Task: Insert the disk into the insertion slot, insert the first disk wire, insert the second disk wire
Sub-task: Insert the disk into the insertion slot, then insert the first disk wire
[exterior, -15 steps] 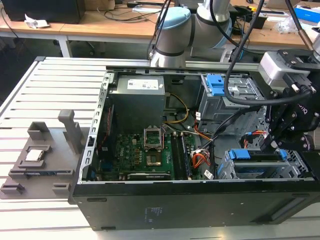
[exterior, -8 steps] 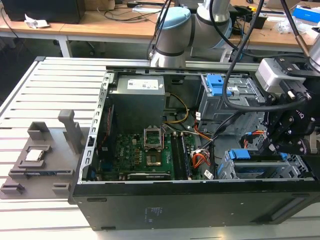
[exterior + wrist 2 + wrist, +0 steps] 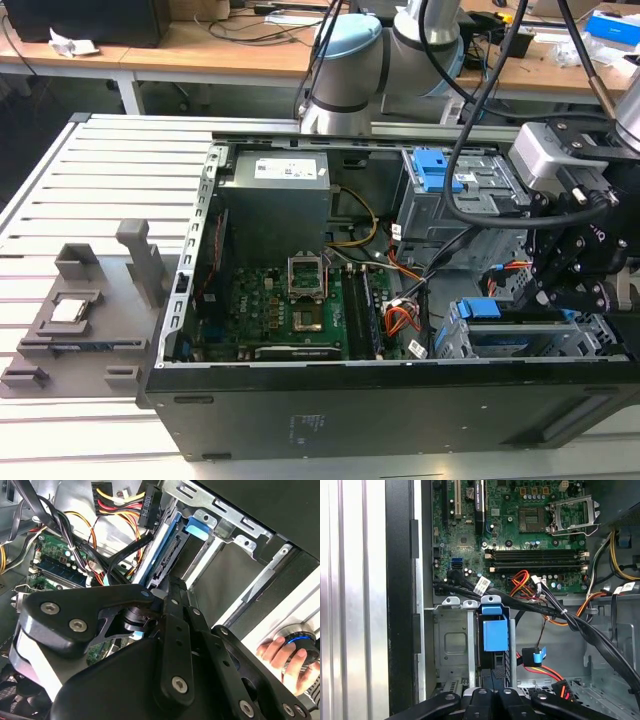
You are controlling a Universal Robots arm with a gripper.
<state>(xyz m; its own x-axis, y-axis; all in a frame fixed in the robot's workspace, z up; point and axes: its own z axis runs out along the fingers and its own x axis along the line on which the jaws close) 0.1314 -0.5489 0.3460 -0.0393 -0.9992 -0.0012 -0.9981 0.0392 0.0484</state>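
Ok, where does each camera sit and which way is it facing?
Exterior view: off the arm, looking down into the open computer case; arm, gripper.
First wrist view: past the gripper onto the disk in the insertion slot.
Second wrist view: along the gripper toward the disk; a hand.
Shared: both wrist views see the disk.

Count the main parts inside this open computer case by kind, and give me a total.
Disk in blue carrier: 1
Drive cages: 2, the low insertion slot and the taller cage with blue latches
Power supply: 1
Motherboard: 1
Total: 5
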